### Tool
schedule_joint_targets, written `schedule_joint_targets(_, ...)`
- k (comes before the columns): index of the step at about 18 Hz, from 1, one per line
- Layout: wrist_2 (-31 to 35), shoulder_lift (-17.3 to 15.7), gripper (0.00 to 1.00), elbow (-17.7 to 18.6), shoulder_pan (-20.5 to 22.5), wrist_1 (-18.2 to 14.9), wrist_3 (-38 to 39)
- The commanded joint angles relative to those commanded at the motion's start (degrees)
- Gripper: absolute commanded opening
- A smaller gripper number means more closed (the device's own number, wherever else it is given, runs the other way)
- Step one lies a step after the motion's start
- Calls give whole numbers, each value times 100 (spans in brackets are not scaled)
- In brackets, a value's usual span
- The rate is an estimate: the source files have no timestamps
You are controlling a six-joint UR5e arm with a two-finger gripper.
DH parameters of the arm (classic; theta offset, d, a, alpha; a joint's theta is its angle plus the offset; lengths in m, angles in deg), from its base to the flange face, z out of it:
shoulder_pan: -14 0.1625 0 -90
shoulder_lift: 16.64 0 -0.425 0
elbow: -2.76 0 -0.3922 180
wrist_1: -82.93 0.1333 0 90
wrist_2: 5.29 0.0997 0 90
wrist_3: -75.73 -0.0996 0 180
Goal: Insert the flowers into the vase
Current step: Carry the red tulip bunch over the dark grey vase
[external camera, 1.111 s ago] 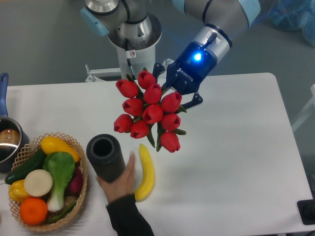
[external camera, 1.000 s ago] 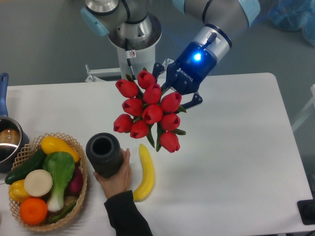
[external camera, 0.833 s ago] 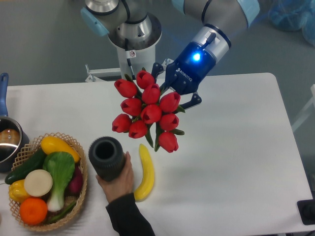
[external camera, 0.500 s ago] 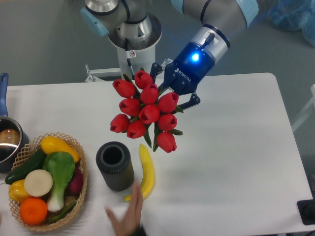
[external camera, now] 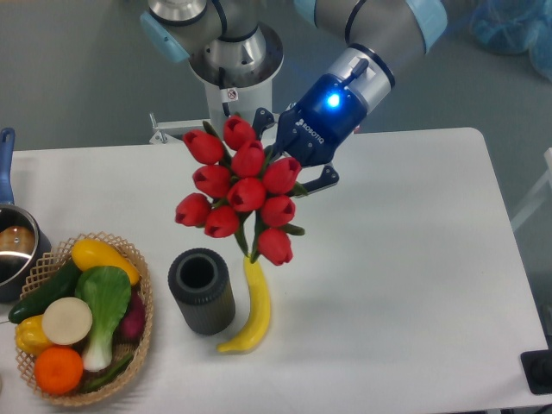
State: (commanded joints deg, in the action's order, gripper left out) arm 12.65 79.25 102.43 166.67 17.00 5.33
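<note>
Up near the top middle of the frame, the gripper (external camera: 289, 164) pinches the flowers (external camera: 240, 191) by their stems – its fingers are mostly hidden behind the red buds and green leaves. The bunch hangs in the air above the table (external camera: 414, 259), with the buds spread out toward the left and downward. The lowest bud sits just above the top end of a yellow banana (external camera: 251, 309) that lies on the table.

Down in the lower left middle stands the vase (external camera: 201, 291). It is dark, upright, and its round mouth is open. It stands just to the left of the banana, below the flowers and a little to their left. The flowers are not in the vase.

At the lower left sits a woven basket (external camera: 138, 293) full of vegetables and fruit – a cucumber, an orange, a leafy green and others. A small pot (external camera: 15, 246) with a blue handle peeks in at the left edge.
</note>
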Motion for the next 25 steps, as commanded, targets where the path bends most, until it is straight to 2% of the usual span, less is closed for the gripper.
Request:
schedule_joint_targets(7,-439,457,34,9,-264,914,-35)
schedule_joint_targets(11,-861,492,34,53,-247,1003,-62)
schedule_joint_targets(14,-1458,589,34,70,-229,1091,-176)
schedule_joint_targets(16,-1573,607,34,79,-238,1143,-185)
schedule_joint_targets(19,-2012,756,34,88,-255,1240,-185)
schedule_joint_targets(25,-2066,1037,34,88,-466,1249,-475)
